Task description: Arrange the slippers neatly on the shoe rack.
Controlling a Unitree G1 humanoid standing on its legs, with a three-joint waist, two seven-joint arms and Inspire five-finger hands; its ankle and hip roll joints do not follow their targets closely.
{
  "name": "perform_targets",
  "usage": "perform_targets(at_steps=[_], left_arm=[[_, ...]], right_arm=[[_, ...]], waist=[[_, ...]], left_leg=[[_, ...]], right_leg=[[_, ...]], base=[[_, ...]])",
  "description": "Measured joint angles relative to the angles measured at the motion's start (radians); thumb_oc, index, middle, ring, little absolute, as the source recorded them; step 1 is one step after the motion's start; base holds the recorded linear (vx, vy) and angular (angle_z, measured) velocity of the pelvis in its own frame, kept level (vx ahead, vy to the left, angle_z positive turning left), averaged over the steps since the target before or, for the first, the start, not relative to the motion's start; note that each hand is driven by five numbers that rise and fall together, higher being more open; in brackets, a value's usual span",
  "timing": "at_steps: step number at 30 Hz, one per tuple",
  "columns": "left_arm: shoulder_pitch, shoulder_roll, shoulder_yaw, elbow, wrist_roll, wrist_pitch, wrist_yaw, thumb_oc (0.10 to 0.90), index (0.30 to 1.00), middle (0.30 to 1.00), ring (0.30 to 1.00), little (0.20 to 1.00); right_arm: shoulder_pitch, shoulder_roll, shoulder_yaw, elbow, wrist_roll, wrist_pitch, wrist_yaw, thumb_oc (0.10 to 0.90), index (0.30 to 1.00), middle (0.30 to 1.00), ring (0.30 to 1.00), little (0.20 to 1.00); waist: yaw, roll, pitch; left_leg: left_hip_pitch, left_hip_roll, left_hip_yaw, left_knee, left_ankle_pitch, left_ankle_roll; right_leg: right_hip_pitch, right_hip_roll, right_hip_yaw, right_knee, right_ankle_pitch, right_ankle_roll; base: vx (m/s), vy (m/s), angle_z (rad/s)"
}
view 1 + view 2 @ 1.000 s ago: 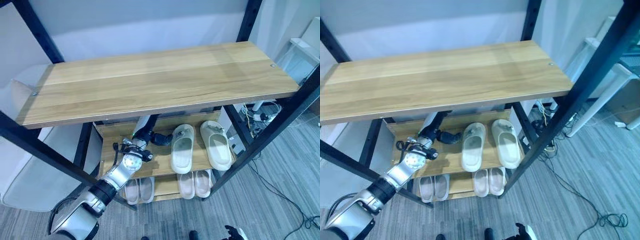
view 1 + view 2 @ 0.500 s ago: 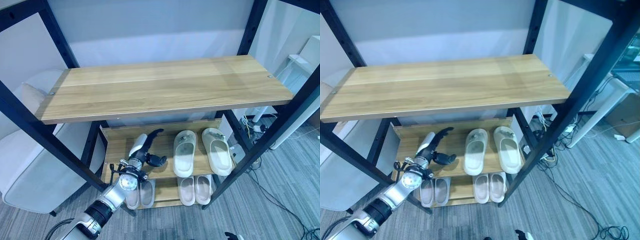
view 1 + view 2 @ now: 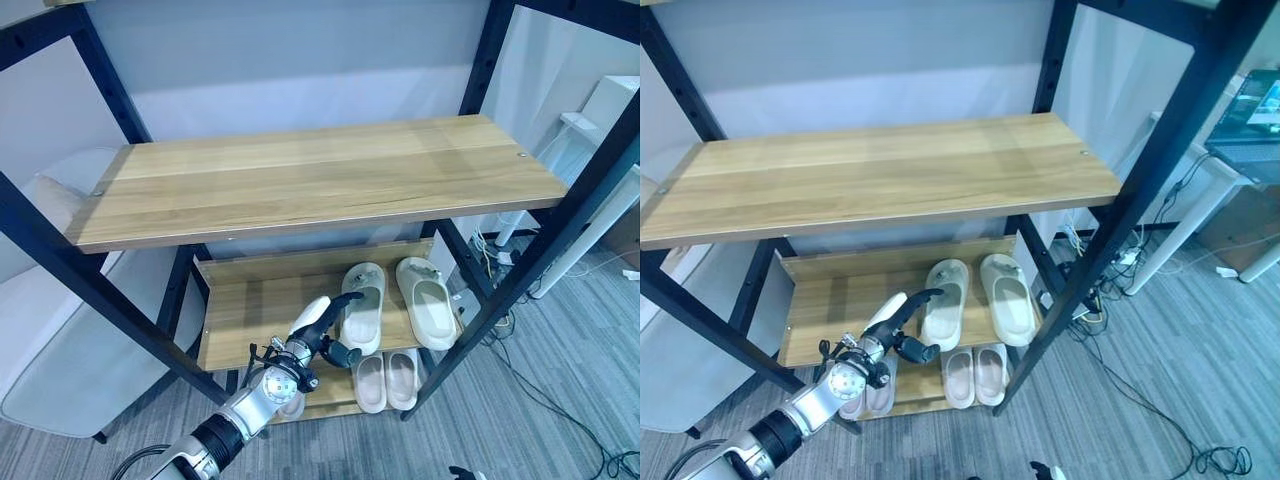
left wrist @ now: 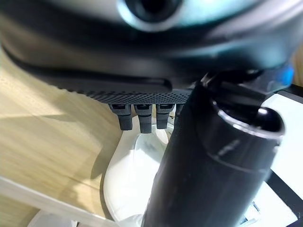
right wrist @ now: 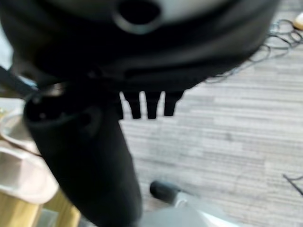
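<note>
Two cream slippers lie on the middle shelf (image 3: 250, 305), the left slipper (image 3: 366, 300) tilted a little and the right slipper (image 3: 427, 302) beside it. My left hand (image 3: 318, 322) is open at the shelf's front edge, its straight fingers reaching the left slipper's near side; I cannot tell whether they touch it. In the left wrist view the fingertips (image 4: 138, 119) hover over that white slipper (image 4: 135, 177). My right hand (image 5: 90, 161) hangs open and holds nothing above the grey carpet (image 5: 227, 142).
A pinkish pair (image 3: 386, 380) sits on the bottom shelf, with another pair (image 3: 865, 395) partly hidden behind my left arm. The wide top shelf (image 3: 310, 175) overhangs the middle one. Black uprights (image 3: 545, 235) frame the rack. Cables (image 3: 500, 255) lie to its right.
The camera has pulled back. My left hand has moved right and toward the shelf's front edge, from the bare left part of the middle shelf to the left cream slipper.
</note>
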Motion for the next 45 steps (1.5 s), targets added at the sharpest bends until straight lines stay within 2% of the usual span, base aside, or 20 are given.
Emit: perform_targets(at_steps=[11, 39, 45], left_arm=[[0.000, -0.041, -0.005, 0.037, 0.028, -0.015, 0.020, 0.800, 0.900, 0.900, 0.900, 0.900], [-0.011, -0.066, -0.021, 0.035, -0.148, -0.012, 0.045, 0.800, 0.900, 0.900, 0.900, 0.900], [-0.012, -0.015, 0.012, -0.102, -0.163, -0.011, 0.068, 0.800, 0.900, 0.900, 0.900, 0.900]], right_arm=[[0.001, -0.001, 0.002, 0.000, 0.007, 0.000, -0.017, 0.800, 0.900, 0.900, 0.900, 0.900], [-0.007, 0.005, 0.002, -0.001, 0.013, 0.000, -0.020, 0.800, 0.900, 0.900, 0.900, 0.900], [-0.019, 0.016, 0.002, -0.001, 0.021, 0.000, -0.020, 0.800, 0.900, 0.900, 0.900, 0.900]], waist=[[0.002, 0.008, -0.005], [-0.002, -0.002, 0.026], [-0.003, -0.016, 0.039]], left_leg=[[0.000, 0.000, 0.000, 0.000, 0.000, 0.000], [0.007, -0.001, 0.011, 0.000, -0.002, 0.001], [0.010, -0.001, 0.012, 0.000, -0.002, 0.001]], right_leg=[[0.000, 0.000, 0.000, 0.000, -0.001, 0.001], [0.000, -0.001, 0.011, 0.000, -0.003, 0.005], [0.003, -0.001, 0.012, -0.001, -0.001, 0.002]], base=[[0.00, 0.000, 0.00], [0.00, -0.002, 0.00], [0.00, 0.000, 0.00]])
